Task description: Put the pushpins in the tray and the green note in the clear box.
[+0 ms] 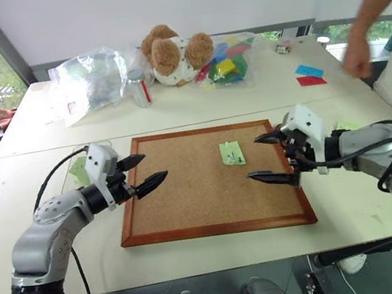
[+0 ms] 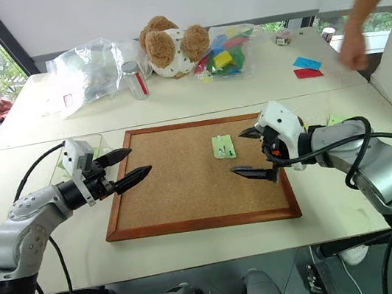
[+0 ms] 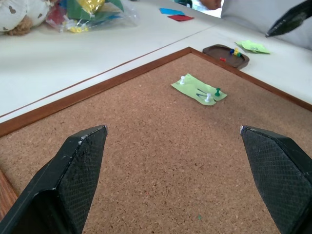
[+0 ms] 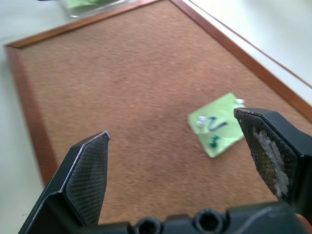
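While the green note (image 1: 232, 153) sits pinned to the corkboard (image 1: 192, 215), toward its right half, little of the job looks done. Three pushpins (image 3: 207, 97) are stuck in it (two white, one green, per the left wrist view), so those come out before the paper can go anywhere.

The tray (image 3: 226, 54) rests on the table just off the board's right edge, w/ a few coloured pins already lying in it, so part of the pin work seems finished. A second green slip lies just beside it. The clear box (image 2: 71, 161) is off the board's left edge, near the left arm; something green shows through it, but I can't tell what.

Left gripper (image 1: 146, 170) hangs over the board's left side, fingers spread wide, grasping nothing. Right gripper (image 1: 266, 157) is likewise splayed and empty over the right side, near the note, not touching it.

Left to do, I'd judge: pull 3 pins, drop them in the tray, carry the note across to the box.
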